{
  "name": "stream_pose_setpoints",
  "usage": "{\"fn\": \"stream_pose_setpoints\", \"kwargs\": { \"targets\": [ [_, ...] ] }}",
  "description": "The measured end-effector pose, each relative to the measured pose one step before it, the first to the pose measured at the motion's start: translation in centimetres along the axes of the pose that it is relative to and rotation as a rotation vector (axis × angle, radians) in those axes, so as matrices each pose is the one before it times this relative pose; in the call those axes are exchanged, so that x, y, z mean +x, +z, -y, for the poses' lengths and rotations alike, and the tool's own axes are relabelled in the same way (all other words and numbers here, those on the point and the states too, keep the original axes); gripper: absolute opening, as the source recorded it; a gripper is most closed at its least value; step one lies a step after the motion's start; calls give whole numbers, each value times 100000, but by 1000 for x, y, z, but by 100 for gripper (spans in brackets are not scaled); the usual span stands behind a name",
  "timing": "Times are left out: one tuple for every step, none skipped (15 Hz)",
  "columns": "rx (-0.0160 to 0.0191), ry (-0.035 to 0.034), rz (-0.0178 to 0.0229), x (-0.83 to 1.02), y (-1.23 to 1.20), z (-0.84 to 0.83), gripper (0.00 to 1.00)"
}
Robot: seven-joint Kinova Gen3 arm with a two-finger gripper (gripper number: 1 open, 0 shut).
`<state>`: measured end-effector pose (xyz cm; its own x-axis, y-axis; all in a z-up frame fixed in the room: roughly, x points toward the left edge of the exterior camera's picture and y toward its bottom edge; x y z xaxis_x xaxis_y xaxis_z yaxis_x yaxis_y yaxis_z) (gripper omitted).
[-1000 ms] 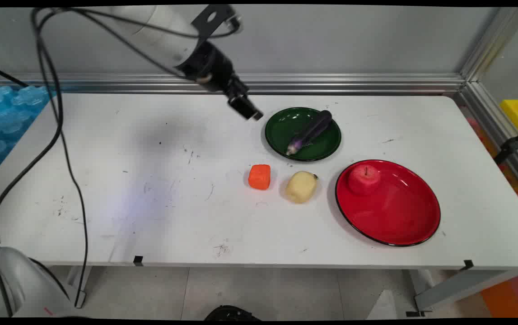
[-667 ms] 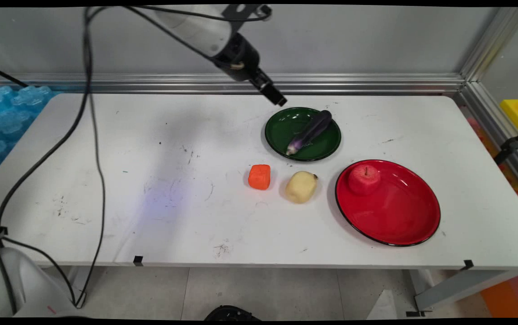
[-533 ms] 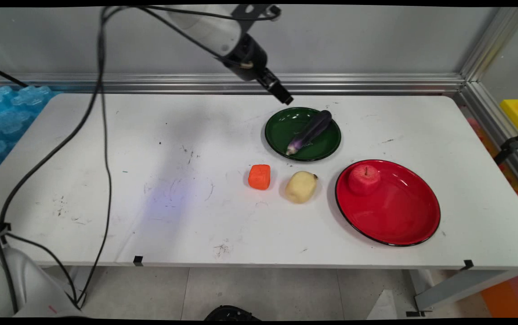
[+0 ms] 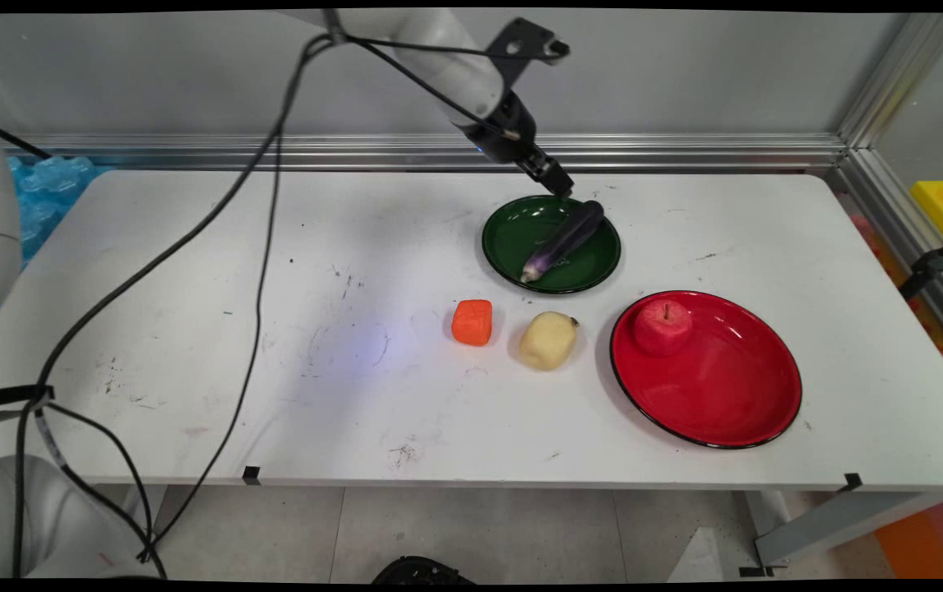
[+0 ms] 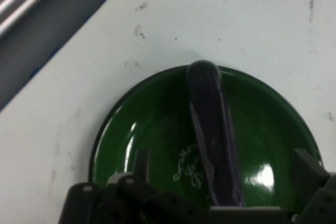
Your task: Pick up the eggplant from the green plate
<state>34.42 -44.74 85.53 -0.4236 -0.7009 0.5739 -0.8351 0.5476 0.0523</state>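
My gripper (image 4: 557,182) hovers over the far rim of a green plate (image 4: 512,238), just left of the dark end of a purple eggplant (image 4: 566,237) that lies slantwise across the plate. In the hand view the eggplant (image 5: 210,124) runs up the middle of the green plate (image 5: 152,129), and my gripper (image 5: 223,179) is open, one finger (image 5: 139,162) to its left and the other (image 5: 310,169) to its right. Nothing is held.
An orange carrot chunk (image 4: 472,321) and a pale potato (image 4: 547,339) lie in front of the green plate. A red plate (image 4: 726,395) to the right holds a red apple (image 4: 663,326). An aluminium rail (image 4: 685,152) runs along the table's far edge.
The arm has swung right along the back of the table, carrying the gripper from left of the green plate to above its far rim. Nothing on the table has moved.
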Motion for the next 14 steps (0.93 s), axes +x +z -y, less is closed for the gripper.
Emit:
{"fn": "stream_pose_setpoints", "kwargs": {
  "targets": [
    [-74,-1030,1093,235,1076,-56,100],
    [-67,-1314,1508,255,1373,-65,100],
    [-138,-961,1269,124,991,-80,100],
    [-181,-1068,1477,110,1107,-94,100],
    [-161,-907,1235,71,894,-77,100],
    [-211,-954,1342,94,996,-108,100],
    [-207,-959,1437,85,1066,-98,100],
    [-102,-656,991,65,726,-50,100],
    [-108,-552,994,74,706,-64,100],
    [-32,-565,1130,54,754,-47,100],
    [4,-513,962,63,665,-33,100],
    [-37,-348,712,64,544,-40,100],
    [-32,-163,371,48,304,-27,100],
    [-51,-110,426,96,419,-59,100]
  ]
}}
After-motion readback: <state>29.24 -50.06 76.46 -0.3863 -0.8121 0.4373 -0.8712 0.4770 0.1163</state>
